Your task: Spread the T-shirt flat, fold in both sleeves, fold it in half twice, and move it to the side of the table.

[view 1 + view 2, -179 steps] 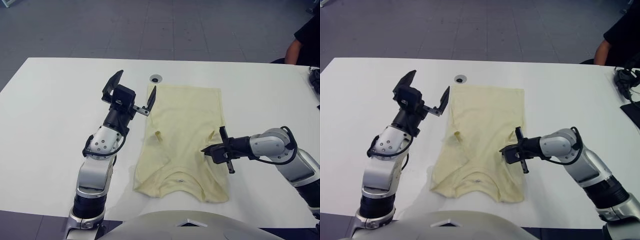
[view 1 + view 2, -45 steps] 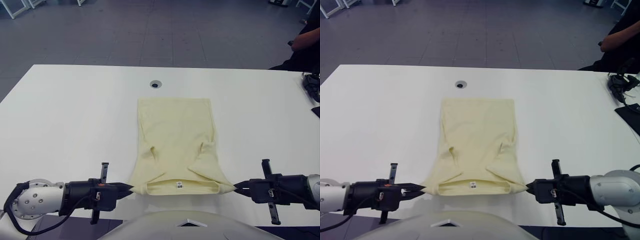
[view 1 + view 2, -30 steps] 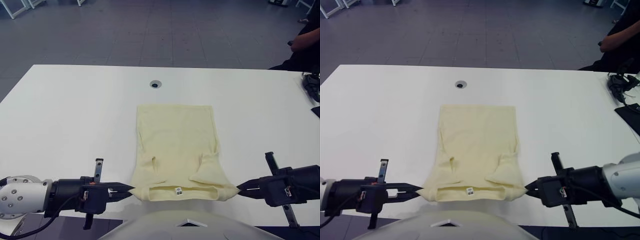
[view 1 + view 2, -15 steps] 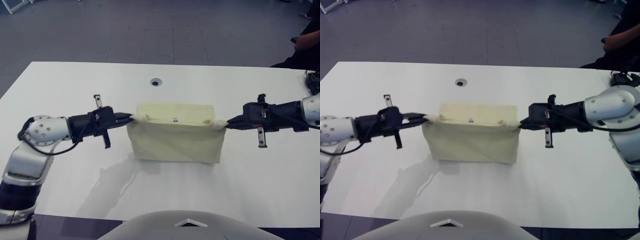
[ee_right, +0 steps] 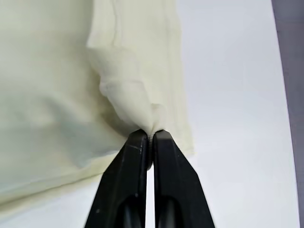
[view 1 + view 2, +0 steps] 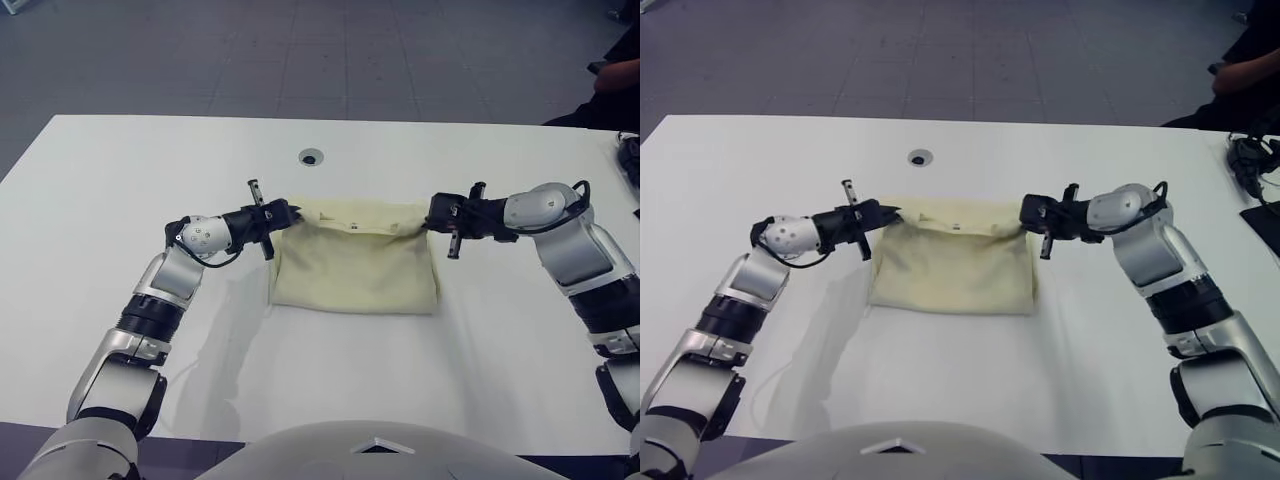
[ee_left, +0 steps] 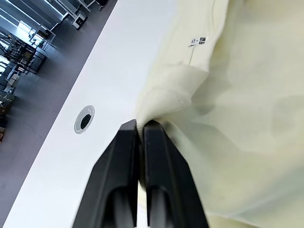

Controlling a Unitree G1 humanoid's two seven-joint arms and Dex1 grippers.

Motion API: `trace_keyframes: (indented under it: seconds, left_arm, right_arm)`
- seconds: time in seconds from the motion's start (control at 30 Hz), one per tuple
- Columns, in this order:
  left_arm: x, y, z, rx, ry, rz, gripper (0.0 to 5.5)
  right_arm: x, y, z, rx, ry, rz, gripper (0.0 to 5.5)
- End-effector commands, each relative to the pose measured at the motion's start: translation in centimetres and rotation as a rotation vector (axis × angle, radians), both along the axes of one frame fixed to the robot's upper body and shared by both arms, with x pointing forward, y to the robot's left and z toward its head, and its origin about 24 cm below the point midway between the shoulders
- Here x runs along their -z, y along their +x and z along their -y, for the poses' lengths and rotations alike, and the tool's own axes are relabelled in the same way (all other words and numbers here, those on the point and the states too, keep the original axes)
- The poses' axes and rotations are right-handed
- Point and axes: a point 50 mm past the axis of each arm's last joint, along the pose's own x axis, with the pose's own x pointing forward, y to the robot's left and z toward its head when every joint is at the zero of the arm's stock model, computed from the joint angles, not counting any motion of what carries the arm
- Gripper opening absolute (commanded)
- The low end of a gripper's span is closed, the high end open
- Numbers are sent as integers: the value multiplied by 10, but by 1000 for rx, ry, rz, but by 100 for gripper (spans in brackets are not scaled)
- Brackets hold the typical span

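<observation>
The pale yellow T-shirt [image 6: 355,262] lies folded in half in the middle of the white table [image 6: 120,190], its collar edge with a small label at the far side. My left gripper [image 6: 290,212] is shut on the far left corner of the T-shirt [image 7: 228,95]. On the far right corner my right gripper [image 6: 432,214] is pinched shut as well, the cloth [image 5: 57,85] bunched at its tips. Both corners sit low over the far edge of the fold.
A small round hole [image 6: 312,157] sits in the table just beyond the shirt. Dark cables and gear [image 6: 1250,160] lie at the table's right edge. Bare table stretches to the left, to the right and in front of the shirt.
Both grippers carried the collar-end corners away from me and down to the shirt's far edge. The raised, hanging cloth now forms a half fold, its collar end still held up off the table.
</observation>
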Motion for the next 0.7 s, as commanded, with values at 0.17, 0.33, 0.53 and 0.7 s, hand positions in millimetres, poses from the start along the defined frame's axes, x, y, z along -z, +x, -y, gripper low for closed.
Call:
trace_keyframes:
  seconds: [0.17,0.33,0.53,0.7]
  left_arm:
    - [-10,13,-6,-66,41,73,0]
    - [-5,13,-8,-87,52,65,0]
    - [3,14,-4,-95,53,48,0]
    - [6,21,5,-187,-130,-3,62]
  right_arm:
    - [3,15,-1,54,20,97,1]
    - [10,17,-1,75,27,96,1]
    - [19,15,-1,88,39,69,1]
    - [29,18,-4,217,142,35,60]
